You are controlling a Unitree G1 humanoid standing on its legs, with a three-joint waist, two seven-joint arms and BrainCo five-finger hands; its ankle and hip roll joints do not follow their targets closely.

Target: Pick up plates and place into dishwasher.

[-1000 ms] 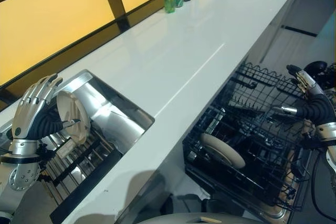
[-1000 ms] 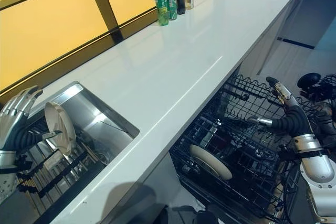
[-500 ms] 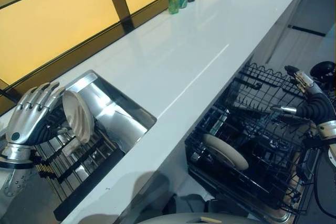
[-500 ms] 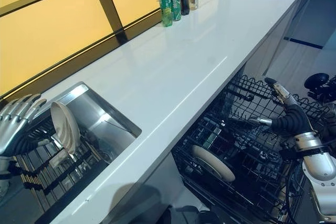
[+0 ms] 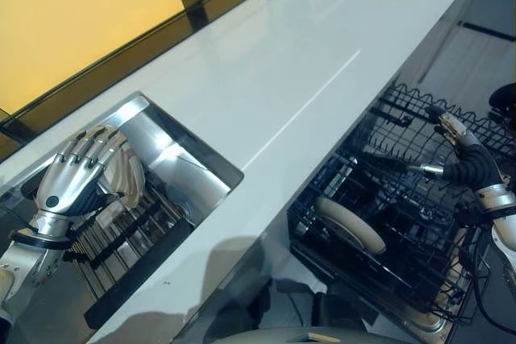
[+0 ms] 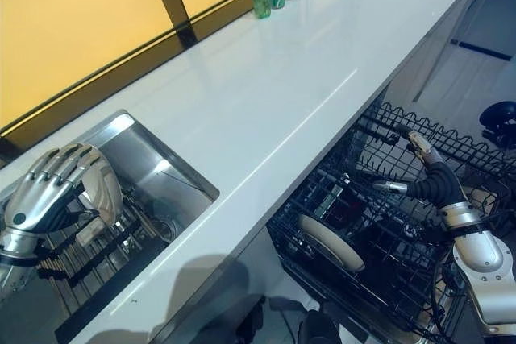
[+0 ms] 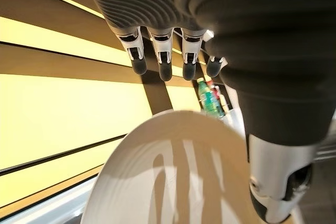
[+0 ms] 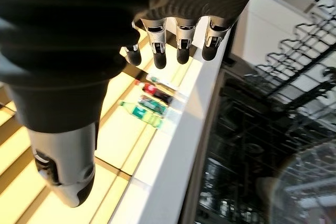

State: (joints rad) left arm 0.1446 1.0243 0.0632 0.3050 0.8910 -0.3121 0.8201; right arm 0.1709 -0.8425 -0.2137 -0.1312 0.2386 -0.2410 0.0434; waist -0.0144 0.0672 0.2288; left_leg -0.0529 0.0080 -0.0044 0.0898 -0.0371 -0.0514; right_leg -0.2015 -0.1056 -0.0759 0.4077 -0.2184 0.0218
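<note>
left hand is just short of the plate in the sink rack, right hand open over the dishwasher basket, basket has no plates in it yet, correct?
Not quite: the dishwasher basket already holds one plate, as the right eye view shows. The rest stands: the left hand is just short of the plate in the sink rack, and the right hand hangs open over the basket.

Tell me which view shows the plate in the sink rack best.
The left wrist view: the plate spreads broad and cream just past the left hand, its fingers straight. In both eye views the hand covers only part of it, leaving much of its face in view above the sink rack.
</note>
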